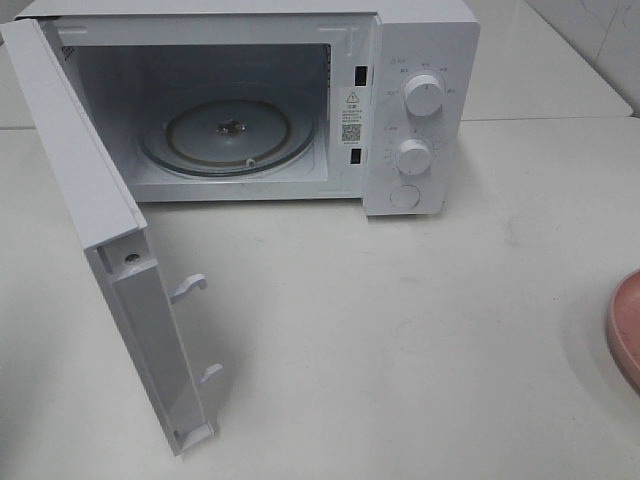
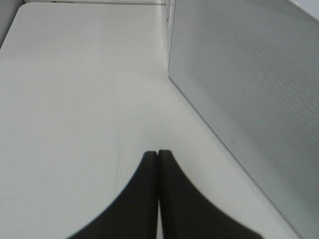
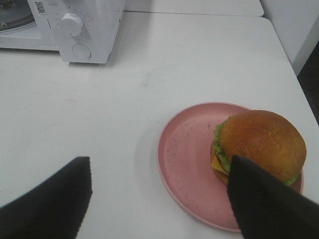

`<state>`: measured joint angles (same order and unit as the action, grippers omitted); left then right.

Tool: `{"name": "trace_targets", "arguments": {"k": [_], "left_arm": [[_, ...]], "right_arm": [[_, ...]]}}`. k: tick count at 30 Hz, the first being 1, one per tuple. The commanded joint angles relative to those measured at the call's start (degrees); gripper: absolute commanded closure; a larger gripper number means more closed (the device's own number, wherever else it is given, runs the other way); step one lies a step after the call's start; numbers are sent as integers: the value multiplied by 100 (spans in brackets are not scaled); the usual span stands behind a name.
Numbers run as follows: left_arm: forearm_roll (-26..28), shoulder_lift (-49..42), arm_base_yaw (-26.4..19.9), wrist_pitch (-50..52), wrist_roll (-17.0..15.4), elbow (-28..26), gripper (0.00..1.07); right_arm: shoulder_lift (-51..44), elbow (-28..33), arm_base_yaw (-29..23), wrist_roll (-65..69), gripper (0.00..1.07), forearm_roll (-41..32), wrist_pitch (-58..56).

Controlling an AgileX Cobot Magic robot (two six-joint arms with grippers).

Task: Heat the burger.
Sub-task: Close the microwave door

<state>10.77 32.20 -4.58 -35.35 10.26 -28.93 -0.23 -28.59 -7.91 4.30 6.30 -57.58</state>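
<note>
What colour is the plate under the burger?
Pink; the plate under the burger shows best in the right wrist view.

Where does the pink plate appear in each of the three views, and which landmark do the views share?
Exterior high: only the rim of the pink plate shows, at the right edge, on the table.
Left wrist: not in it.
Right wrist: the whole plate shows, with the burger on it.
Shared landmark: the white microwave.
</note>
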Motion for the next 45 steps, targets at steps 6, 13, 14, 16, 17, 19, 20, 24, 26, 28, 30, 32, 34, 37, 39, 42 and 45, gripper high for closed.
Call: {"name": "trace_targets", "arguments": {"k": [6,13,14,16,17,19,20,24,26,28,30,32,34,37,39,42,45], "left_arm": [[304,504,34,2011,630,619,107],[390,1576,34,4137,917,1169,107],[390,1576,34,4137,917,1169,107],[229,2051,34,5466,768,1404,107],[229,2051,34,5466,768,1404,107],[-206,2441,34,6348,390,1570,107],[-206,2441,34,6348,390,1570,107],[-1031,2893,34,6875,-710,1610,107],[-1455,3134,34,7099,-1140,1610,107],[-1713,3358,34,7248,-1341,1610,107],[-1799,3432,34,7334,-1427,1610,107],[-2286,3787,34,7563,-1902,1558,107],[-2487,3850,34,7597,-2051,1530,107],[-3438,4131,34,8136,-2544,1427,107],[-3575,4188,34,8205,-2624,1409,107],[-4062,4395,57,8394,-2951,1301,107],[-4274,4624,304,8463,-2939,1146,107]], "right_arm": [[-155,17,52,-74,33,0,34],[-155,17,52,-74,33,0,34],[-155,17,52,-74,33,0,34],[-155,17,52,-74,33,0,34],[-155,17,52,-74,33,0,34],[-155,17,52,-74,33,0,34],[-155,17,52,-74,33,0,34],[-155,17,52,-74,33,0,34],[-155,17,52,-74,33,0,34],[-155,17,52,-74,33,0,34],[-155,17,52,-74,33,0,34],[-155,17,52,-74,33,0,34],[-155,17,52,-74,33,0,34],[-155,17,52,-74,33,0,34],[-155,17,52,-74,33,0,34],[-155,17,52,-74,33,0,34],[-155,17,52,-74,33,0,34]]}}
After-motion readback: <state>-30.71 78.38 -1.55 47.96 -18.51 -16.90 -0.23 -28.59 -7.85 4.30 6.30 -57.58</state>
